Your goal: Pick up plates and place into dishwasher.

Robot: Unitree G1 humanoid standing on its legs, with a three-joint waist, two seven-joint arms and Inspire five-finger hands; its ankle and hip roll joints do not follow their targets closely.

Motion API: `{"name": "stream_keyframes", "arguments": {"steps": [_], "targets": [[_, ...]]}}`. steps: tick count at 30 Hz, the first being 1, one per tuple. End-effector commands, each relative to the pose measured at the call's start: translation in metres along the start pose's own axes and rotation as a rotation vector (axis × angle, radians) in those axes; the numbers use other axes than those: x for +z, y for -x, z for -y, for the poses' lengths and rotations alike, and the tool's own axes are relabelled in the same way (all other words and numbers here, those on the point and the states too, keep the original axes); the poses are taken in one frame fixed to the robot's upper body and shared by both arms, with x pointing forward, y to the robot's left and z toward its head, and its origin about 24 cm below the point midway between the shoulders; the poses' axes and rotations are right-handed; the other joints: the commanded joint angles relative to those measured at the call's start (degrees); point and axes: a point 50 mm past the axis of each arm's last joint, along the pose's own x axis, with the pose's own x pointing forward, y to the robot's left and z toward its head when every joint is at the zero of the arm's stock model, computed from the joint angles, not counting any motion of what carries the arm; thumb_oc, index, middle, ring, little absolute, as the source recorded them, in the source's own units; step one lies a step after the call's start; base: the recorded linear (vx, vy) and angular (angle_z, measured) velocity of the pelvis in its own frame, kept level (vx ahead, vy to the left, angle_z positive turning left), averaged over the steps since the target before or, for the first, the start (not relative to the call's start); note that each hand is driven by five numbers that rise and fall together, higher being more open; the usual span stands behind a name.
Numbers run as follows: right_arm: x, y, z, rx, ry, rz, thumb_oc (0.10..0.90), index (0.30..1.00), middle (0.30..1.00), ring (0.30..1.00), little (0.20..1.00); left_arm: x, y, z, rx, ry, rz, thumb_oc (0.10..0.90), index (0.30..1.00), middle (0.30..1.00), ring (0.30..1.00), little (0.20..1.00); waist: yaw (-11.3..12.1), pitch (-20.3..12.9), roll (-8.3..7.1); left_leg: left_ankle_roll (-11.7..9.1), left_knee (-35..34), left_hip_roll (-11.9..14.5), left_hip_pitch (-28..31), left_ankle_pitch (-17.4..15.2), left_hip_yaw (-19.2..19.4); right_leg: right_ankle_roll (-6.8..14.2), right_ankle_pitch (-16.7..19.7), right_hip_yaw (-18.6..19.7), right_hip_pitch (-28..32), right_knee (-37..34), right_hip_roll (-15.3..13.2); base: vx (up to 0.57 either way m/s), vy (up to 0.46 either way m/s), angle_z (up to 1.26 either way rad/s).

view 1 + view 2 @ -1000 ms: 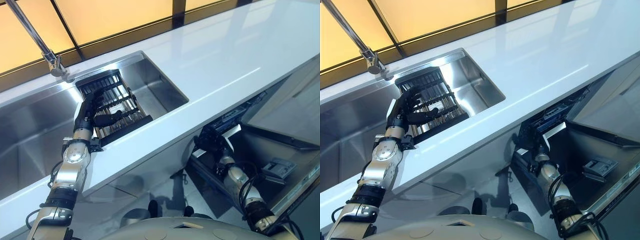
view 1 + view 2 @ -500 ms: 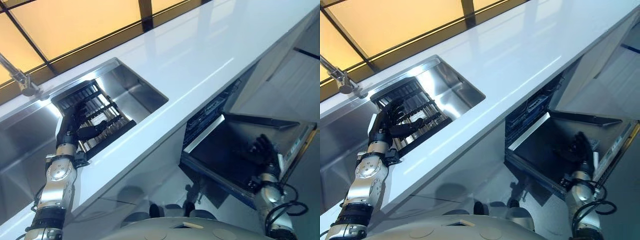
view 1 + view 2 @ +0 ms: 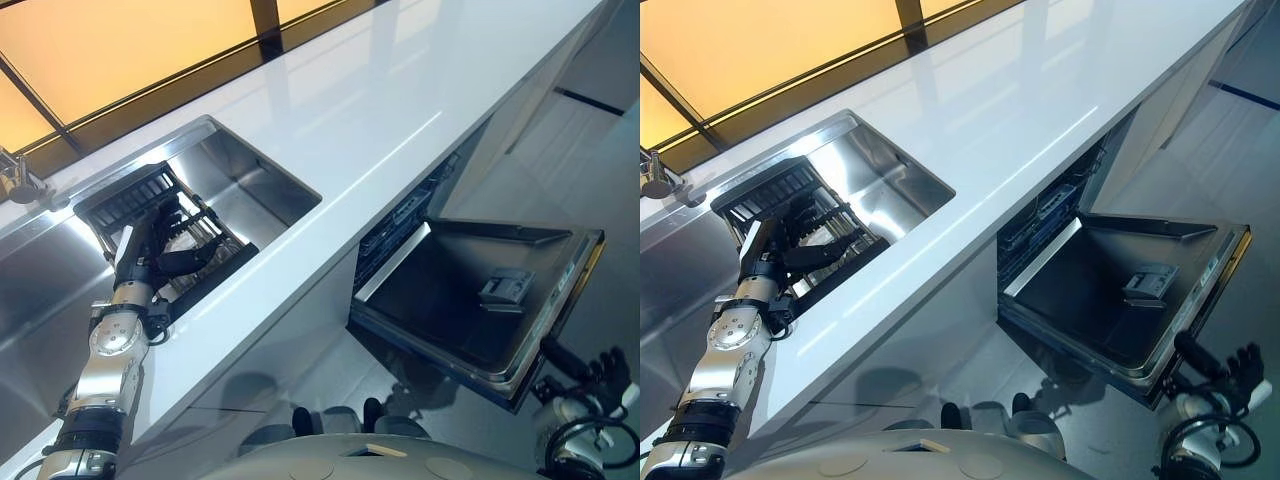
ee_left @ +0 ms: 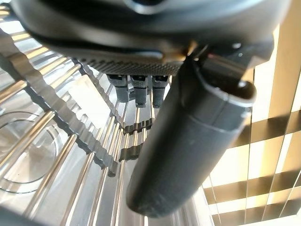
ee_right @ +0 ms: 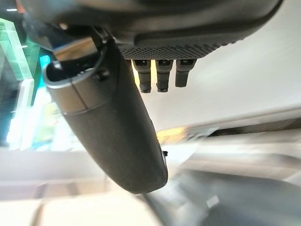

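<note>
A black dish rack (image 3: 165, 225) with metal bars sits in the steel sink (image 3: 265, 195). My left hand (image 3: 150, 245) lies on it, open, fingers straight over the bars (image 4: 70, 141) and thumb (image 4: 188, 141) held apart. I make out no plate among the bars; a round ringed shape (image 4: 23, 155) shows beneath them. The dishwasher door (image 3: 480, 300) hangs open below the counter, with the inner rack (image 3: 400, 225) behind it. My right hand (image 3: 1240, 370) hovers open and empty, low past the door's outer edge.
A long white counter (image 3: 380, 90) runs from the sink to the far right. The tap base (image 3: 15, 180) stands at the sink's far left. Grey floor (image 3: 600, 160) lies around the open door, which juts out into the walkway.
The camera has swung to the right. My right hand moved from the dishwasher's opening, across the door, to beyond its outer edge. The left hand stays on the rack.
</note>
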Motion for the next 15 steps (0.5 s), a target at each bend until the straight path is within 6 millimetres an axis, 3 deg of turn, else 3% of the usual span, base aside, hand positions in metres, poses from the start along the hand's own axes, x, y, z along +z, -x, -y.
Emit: {"name": "stream_keyframes", "arguments": {"steps": [1,3,7,15], "targets": [[0.018,-0.013,0.002,0.016,-0.113,0.029,0.800,0.900,0.900,0.900,0.900,-0.011,-0.004,0.008,-0.027,-0.024,-0.024,0.800,0.900,0.900,0.900,0.900,0.1,-1.1,-2.62,0.5,1.0,-2.1,-2.6,-2.8,0.7,4.1,-0.6,-1.6,-4.0,5.5,0.0,0.01,-0.042,0.01],[0.000,-0.015,0.018,-0.015,-0.129,-0.066,0.800,0.900,0.900,0.900,0.900,-0.009,-0.007,0.006,-0.033,-0.033,-0.026,0.800,0.900,0.900,0.900,0.900,0.5,-1.2,-2.41,0.5,1.0,-2.2,-2.7,-2.8,0.6,4.0,-0.8,-1.8,-3.9,5.6,0.0,0.02,-0.048,0.02],[-0.017,-0.013,0.024,-0.032,-0.134,-0.153,0.800,0.900,0.900,0.900,0.900,-0.008,-0.010,0.004,-0.037,-0.052,-0.028,0.800,0.900,0.900,0.900,0.900,0.9,-1.1,-2.00,0.6,1.2,-2.3,-2.9,-2.8,0.0,4.0,-1.1,-2.0,-4.1,6.0,-0.1,0.02,-0.060,0.01],[-0.023,-0.009,0.017,-0.037,-0.279,-0.171,0.800,0.900,0.900,0.900,0.900,0.001,-0.015,-0.003,-0.037,-0.098,-0.026,0.800,0.900,0.900,0.900,0.900,1.1,-0.1,-0.24,0.6,3.6,-2.0,-3.8,-3.9,-0.5,3.8,-3.2,-2.7,-4.7,8.6,-0.9,0.02,-0.095,0.03]]}}
